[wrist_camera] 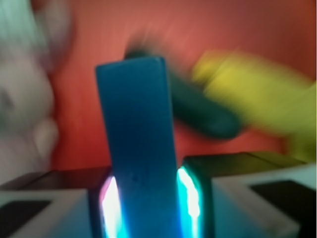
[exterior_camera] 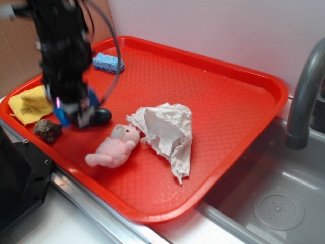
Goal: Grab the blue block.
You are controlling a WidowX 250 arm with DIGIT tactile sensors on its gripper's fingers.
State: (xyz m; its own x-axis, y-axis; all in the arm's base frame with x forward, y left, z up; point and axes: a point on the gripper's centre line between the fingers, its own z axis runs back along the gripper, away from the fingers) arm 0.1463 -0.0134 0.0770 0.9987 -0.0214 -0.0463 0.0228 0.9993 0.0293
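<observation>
1. The hand [exterior_camera: 76, 113] pinches the blue block [wrist_camera: 141, 148] between its two fingers; in the wrist view the smooth, plain-faced brick stands upright, its lower sides squeezed by the glowing pads.
2. In the exterior view only slivers of saturated blue show at the fingertips, low over the red tray [exterior_camera: 228, 96] at about 9 o'clock; whether the brick touches the tray cannot be told.
3. The tray is moulded plastic with a fine pebbled grid and a rounded raised rim.
4. A dark teal oblong piece [exterior_camera: 101, 116], rounded and glossy, lies just behind the hand.
5. A pink plush toy [exterior_camera: 114, 147], soft and fuzzy, lies at about 7 o'clock on the tray.
6. A crumpled white paper towel [exterior_camera: 167, 132] forms a creased tent near the tray's centre, touching the plush's head.
7. A porous light-blue sponge [exterior_camera: 108, 62] sits at about 11 o'clock.
8. A folded yellow cloth [exterior_camera: 30, 104] and a rough brown lump [exterior_camera: 47, 130] lie at the tray's 9 o'clock edge.
9. A grey curved faucet [exterior_camera: 304, 91] rises over the metal sink [exterior_camera: 274, 203] at 4 o'clock.
</observation>
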